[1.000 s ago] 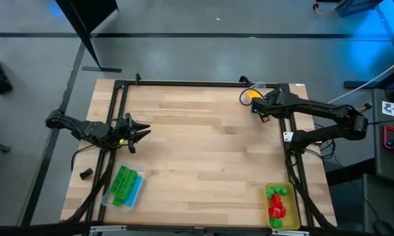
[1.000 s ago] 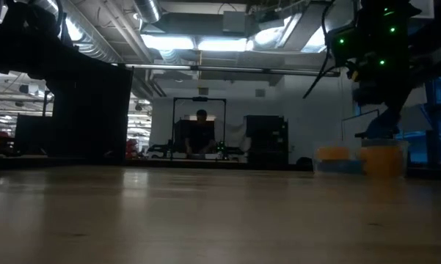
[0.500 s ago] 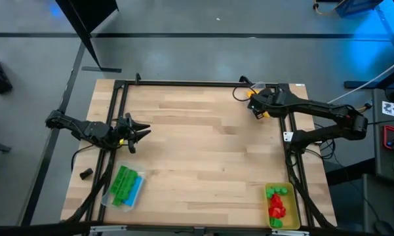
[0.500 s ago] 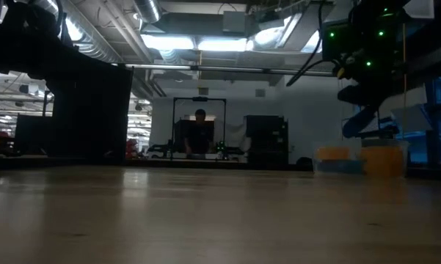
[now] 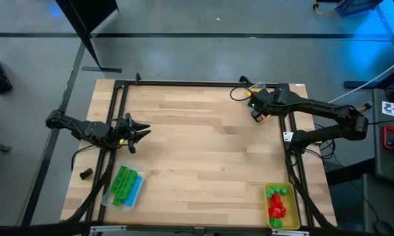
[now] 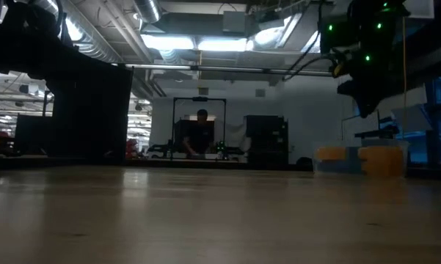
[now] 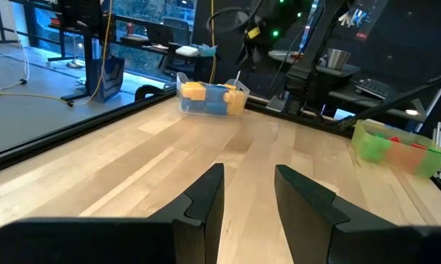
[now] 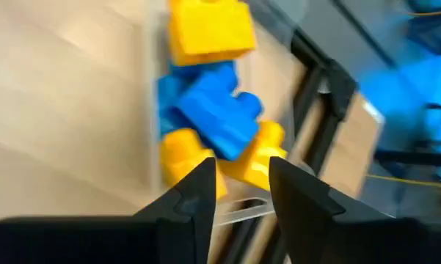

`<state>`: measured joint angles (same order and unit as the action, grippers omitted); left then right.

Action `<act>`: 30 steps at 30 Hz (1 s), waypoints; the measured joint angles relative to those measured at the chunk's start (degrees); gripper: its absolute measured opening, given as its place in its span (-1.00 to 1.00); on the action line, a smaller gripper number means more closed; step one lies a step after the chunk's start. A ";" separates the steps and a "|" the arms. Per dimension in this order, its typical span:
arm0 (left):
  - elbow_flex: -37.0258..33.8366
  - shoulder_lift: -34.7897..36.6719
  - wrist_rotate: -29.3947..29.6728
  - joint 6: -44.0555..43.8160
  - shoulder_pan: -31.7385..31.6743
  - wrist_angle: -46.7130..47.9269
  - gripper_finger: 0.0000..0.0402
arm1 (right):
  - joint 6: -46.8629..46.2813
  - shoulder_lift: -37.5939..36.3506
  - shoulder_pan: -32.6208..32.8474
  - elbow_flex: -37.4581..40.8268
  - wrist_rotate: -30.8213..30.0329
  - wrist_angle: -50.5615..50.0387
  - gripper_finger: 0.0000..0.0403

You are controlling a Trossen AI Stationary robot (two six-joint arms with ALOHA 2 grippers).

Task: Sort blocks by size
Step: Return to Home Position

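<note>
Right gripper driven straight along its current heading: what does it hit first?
Probably the yellow studded plastic brick in the clear plastic tray, just beyond the right gripper; depth unclear.

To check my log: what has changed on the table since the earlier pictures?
The right gripper, open and empty, let a blue block go into the clear bin of yellow and blue blocks. The left gripper and all other blocks stayed put.

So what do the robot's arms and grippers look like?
They're dark, slim and jointed. The left gripper and right gripper each end in two black wedge-shaped fingers. A cable loops at the right wrist, where green lights glow.
</note>
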<state>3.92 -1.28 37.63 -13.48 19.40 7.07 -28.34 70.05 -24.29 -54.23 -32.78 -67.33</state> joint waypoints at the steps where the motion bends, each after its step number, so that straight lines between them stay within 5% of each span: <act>1: -0.02 0.00 -0.02 0.00 0.00 0.00 -0.47 | 0.21 -0.46 0.42 -0.59 1.10 0.13 -0.36; 13: -0.01 0.01 -0.02 -0.02 0.00 0.00 -0.47 | 7.13 -14.83 18.94 -2.45 2.26 21.18 -0.33; 20: -0.01 0.01 -0.02 -0.01 0.00 0.00 -0.47 | 14.11 -19.51 27.78 6.54 1.35 36.23 -0.33; 30: 0.00 0.02 0.00 0.00 0.00 0.00 -0.47 | 15.28 -24.79 31.99 21.98 2.42 54.03 -0.33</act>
<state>3.92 -1.26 37.63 -13.48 19.40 7.07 -13.07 45.26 7.70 -32.25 -30.36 -13.31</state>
